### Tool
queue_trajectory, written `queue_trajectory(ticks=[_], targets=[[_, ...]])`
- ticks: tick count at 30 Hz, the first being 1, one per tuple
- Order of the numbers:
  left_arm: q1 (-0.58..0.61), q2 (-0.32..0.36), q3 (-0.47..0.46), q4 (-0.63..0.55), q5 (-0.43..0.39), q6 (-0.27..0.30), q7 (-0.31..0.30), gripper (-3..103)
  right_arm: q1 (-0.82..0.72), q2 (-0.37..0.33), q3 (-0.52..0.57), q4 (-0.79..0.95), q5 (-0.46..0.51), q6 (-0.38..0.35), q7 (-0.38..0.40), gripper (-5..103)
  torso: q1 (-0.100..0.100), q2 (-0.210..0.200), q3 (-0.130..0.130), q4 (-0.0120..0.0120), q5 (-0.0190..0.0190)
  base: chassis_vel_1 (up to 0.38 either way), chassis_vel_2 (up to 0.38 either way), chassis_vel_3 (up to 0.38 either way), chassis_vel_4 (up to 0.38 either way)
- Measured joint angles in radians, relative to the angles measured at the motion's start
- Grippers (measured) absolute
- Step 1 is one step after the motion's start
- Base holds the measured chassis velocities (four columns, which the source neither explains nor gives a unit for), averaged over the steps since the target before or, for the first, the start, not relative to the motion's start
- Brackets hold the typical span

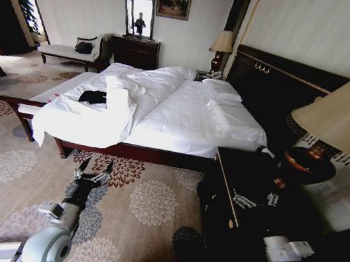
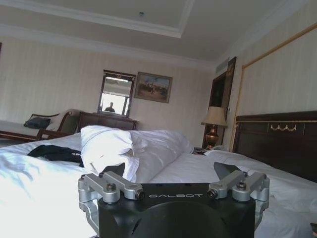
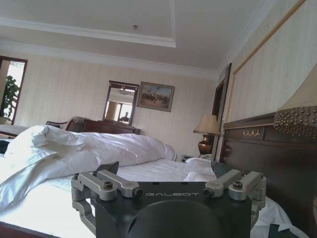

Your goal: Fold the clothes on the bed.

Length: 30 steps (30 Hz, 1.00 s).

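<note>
While the black T-shirt (image 1: 93, 96) lies crumpled near the bed's (image 1: 179, 146) left edge, the left gripper is held out over the carpet (image 1: 13, 171) and the right one over the dark nightstand. The left gripper (image 1: 95, 173) and right gripper (image 1: 254, 199) are wide open, holding nothing.

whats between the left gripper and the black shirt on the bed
In the head view, patterned carpet, then the rumpled white duvet hanging over the bed edge, separate the open left gripper from the black T-shirt.

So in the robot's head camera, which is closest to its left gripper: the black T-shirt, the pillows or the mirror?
From the left gripper:
1. Black T-shirt, on the bed's near left part.
2. Pillows, at the headboard end, right.
3. Mirror, on the far wall.
</note>
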<state>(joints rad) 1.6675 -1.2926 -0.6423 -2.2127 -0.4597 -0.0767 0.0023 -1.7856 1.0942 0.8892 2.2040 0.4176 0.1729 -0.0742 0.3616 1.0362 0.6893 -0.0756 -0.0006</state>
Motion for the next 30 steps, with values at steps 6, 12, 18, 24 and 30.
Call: queue_trajectory(ticks=[6, 12, 18, 24, 30], targets=[[0.000, -0.008, -0.011, 0.001, 0.002, 0.031, -0.062, 100, -0.008, 0.041, -0.006, 0.010, -0.051, -0.001, 0.102, 100, 0.000, 0.000, 0.000, -0.0001, 0.0000, 0.000, 0.000, 0.000, 0.000], [0.006, -0.018, -0.011, 0.006, 0.006, 0.018, -0.068, 100, -0.014, 0.058, -0.017, 0.010, -0.051, 0.004, 0.154, 100, 0.000, 0.000, 0.000, 0.0000, 0.0000, 0.000, 0.000, 0.000, 0.000], [0.007, -0.017, -0.010, -0.011, -0.008, 0.011, -0.056, 100, -0.021, 0.054, -0.008, 0.004, -0.044, 0.032, 0.122, 100, 0.000, 0.000, 0.000, -0.0001, 0.0000, 0.000, 0.000, 0.000, 0.000], [0.012, -0.030, 0.009, -0.019, 0.000, 0.002, -0.049, 100, -0.022, 0.046, 0.005, 0.004, -0.035, 0.039, 0.119, 100, 0.000, 0.000, 0.000, 0.0000, 0.0000, 0.000, 0.000, 0.000, 0.000], [0.014, -0.029, 0.000, -0.042, -0.007, 0.001, -0.045, 100, -0.022, 0.035, 0.013, 0.005, -0.023, 0.040, 0.120, 100, 0.000, 0.000, 0.000, 0.0001, 0.0000, 0.000, 0.000, 0.000, 0.000]])
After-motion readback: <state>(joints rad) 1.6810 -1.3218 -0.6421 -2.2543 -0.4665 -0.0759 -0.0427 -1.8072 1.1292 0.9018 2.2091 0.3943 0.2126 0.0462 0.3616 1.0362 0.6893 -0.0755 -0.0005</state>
